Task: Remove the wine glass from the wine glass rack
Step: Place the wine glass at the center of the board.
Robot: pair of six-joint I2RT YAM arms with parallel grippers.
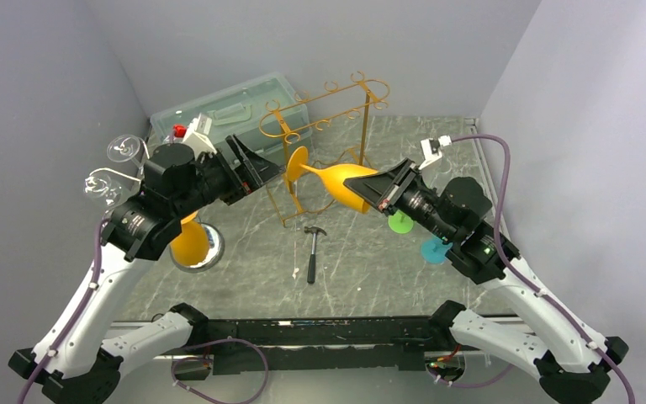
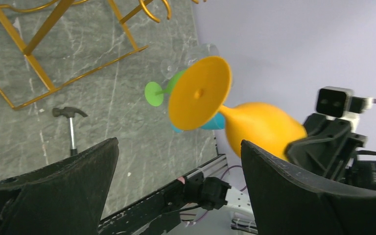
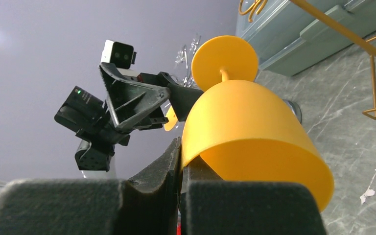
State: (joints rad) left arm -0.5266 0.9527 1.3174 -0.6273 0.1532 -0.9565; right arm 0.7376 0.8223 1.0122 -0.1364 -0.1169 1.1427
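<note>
Now right fingers [image 3: 159,174] clamp the wine glass [image 1: 336,179] rim mid-frame, apparently clear of the rack [image 1: 320,126]; left fingers [image 2: 68,181] gape wide. Next: a steady carry down.

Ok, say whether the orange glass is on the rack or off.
Off. The right gripper pinches the orange wine glass by its rim, sideways in mid-air, its foot clear of the gold rack.

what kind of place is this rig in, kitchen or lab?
Probably a lab test cell: plain grey walls box in a marble-look tabletop, and the props mismatch, a gold wine glass rack near a hammer.
</note>
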